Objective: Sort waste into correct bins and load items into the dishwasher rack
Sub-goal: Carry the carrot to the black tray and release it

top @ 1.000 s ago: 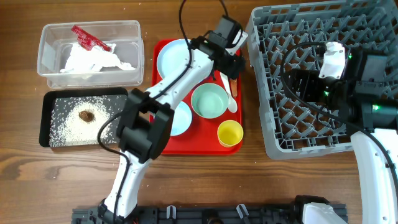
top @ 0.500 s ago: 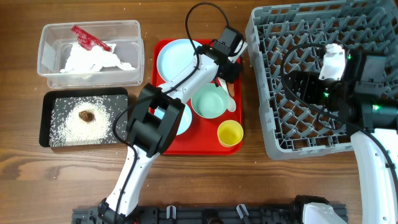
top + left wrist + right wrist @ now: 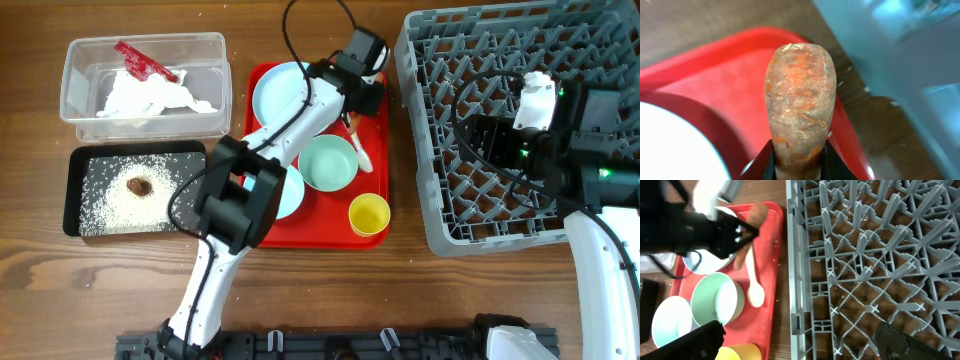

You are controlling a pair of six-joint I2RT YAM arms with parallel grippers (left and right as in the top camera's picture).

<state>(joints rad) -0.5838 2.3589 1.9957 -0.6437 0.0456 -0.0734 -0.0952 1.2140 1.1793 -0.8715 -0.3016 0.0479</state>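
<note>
My left gripper (image 3: pixel 799 162) is shut on the orange-brown carrot stick (image 3: pixel 800 100), which juts forward over the red tray's (image 3: pixel 715 100) far right corner. From overhead, the left gripper (image 3: pixel 352 92) hangs beside the light blue plate (image 3: pixel 280 90). The white spoon (image 3: pixel 362 152), pale green bowl (image 3: pixel 330 162), blue bowl (image 3: pixel 288 192) and yellow cup (image 3: pixel 369 214) rest on that tray. My right gripper (image 3: pixel 805 345) stands open over the left side of the grey dishwasher rack (image 3: pixel 870 255).
The clear tub (image 3: pixel 70 100) at back left holds a red wrapper (image 3: pixel 140 60) and white tissue (image 3: pixel 155 95). Below it, the black tray (image 3: pixel 72 190) holds rice (image 3: pixel 110 205) and a brown lump (image 3: pixel 139 185). The rack (image 3: pixel 500 215) fills the right side.
The left gripper dipped to the tray's far right corner and closed on the carrot stick. The right arm has not moved.
</note>
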